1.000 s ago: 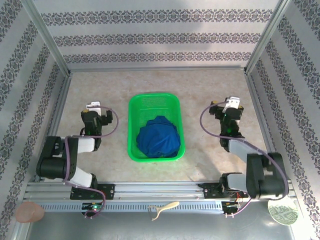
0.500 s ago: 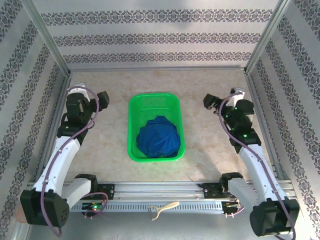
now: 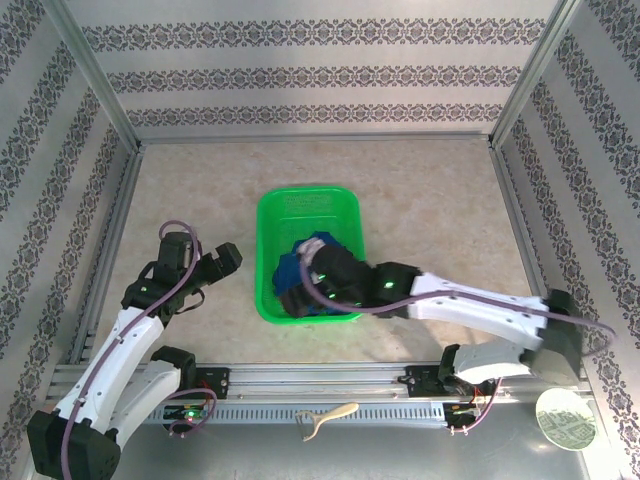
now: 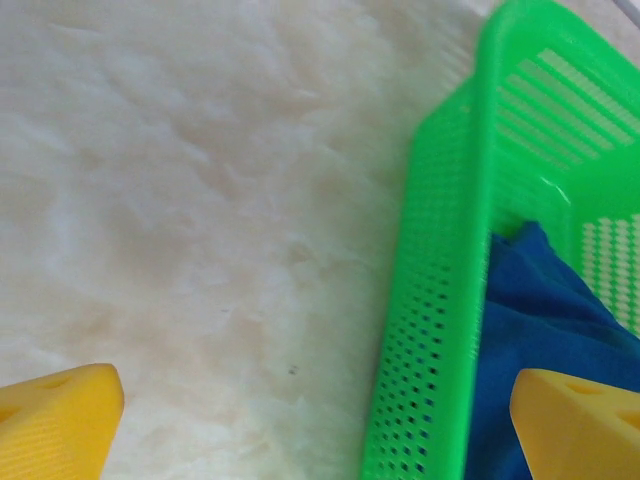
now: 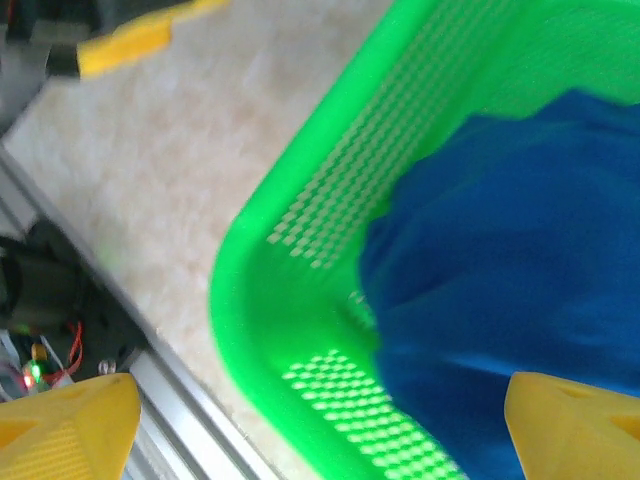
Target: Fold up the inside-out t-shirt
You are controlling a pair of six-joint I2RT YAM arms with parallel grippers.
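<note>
- Far left: left tool point(image 4: 318, 410), yellow fingers point(image 4: 55, 420) spread wide with nothing between them, well above bare beige tabletop point(image 4: 180, 200), just beside the basket's left wall.
- Centre: green perforated plastic basket point(image 3: 305, 195), rectangular, upright on the tabletop between the two arms.
- Inside the basket: royal-blue t-shirt point(image 5: 520, 220), bunched in a loose heap in the near half, close against the left wall; plain blue on every fold in view; far half of the basket floor bare green.
- Over the basket's near-left corner: right tool point(image 5: 320, 410), reaching in on the right arm, jaws wide apart and gripping nothing; one finger above the blue cloth, the other outside the rim on the side of the aluminium rail point(image 5: 185, 405).
</note>
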